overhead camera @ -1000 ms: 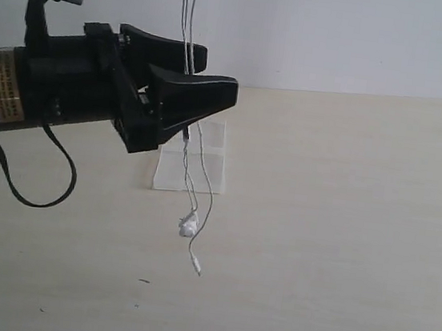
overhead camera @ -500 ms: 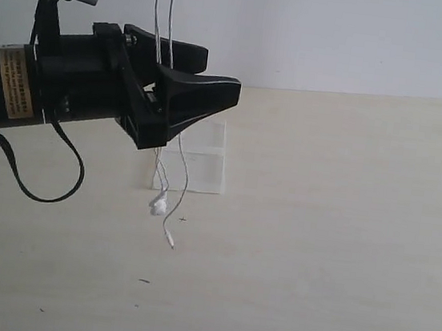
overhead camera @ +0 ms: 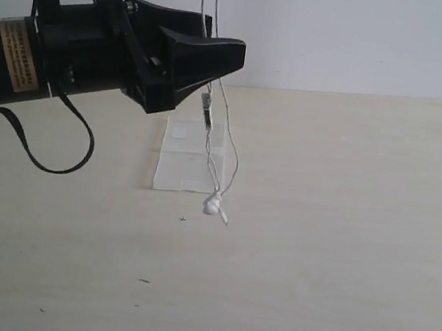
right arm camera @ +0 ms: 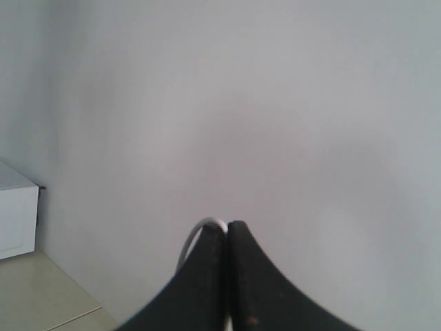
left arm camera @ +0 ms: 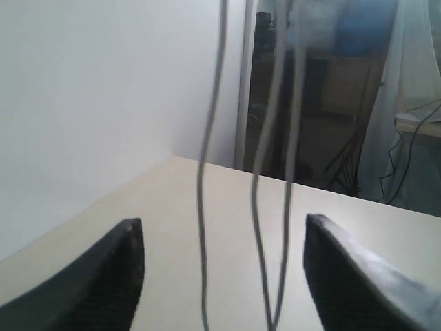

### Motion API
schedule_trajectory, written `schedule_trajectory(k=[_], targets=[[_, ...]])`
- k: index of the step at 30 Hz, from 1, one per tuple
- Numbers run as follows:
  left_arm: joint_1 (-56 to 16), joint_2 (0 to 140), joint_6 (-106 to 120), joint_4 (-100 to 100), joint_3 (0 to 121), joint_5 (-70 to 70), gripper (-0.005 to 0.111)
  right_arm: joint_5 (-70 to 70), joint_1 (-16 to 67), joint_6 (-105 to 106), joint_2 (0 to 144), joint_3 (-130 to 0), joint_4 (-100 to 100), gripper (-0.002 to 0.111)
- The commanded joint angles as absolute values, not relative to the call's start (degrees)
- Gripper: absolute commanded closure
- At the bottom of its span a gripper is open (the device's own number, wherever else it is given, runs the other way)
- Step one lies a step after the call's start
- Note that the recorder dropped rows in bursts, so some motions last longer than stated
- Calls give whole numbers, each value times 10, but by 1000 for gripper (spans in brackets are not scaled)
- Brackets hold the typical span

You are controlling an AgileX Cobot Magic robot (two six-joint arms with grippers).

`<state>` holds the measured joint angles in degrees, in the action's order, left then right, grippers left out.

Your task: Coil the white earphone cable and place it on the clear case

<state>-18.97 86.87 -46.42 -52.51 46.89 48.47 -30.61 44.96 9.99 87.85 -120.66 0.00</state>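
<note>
The white earphone cable (overhead camera: 207, 115) is hung vertically, its long axis running straight up and down. At the top it is pinched by the right pincer (right arm camera: 226, 231), whose jaws are pressed fully together, with a small white loop of wire showing beside them. The left pincer (overhead camera: 224, 43) is held horizontally, well above the desk (overhead camera: 339, 253), with its jaws spread wide, and nothing is gripped by it. The hanging strands are seen passing through the gap between the jaws and appear to be touched by neither. The earbuds (overhead camera: 213, 206) are dangled just beside the clear case (overhead camera: 180, 169), which lies flat on the desk below the left pincer; whether the desk is touched cannot be told. The strands are crossed at right angles by the left pincer's reach, so a closure there is judged enough to catch them.
</note>
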Motion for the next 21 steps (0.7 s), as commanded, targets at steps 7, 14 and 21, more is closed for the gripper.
schedule_trajectory(k=[7,14,21], targets=[[-194,866,-467,-548,475,497,65,-298,450,99,873,-1210,0,108],[-194,864,-467,-564,475,494,69,-300,450,99,867,-1210,0,108],[-194,864,-467,-563,475,493,69,-301,450,99,867,-1210,0,108]])
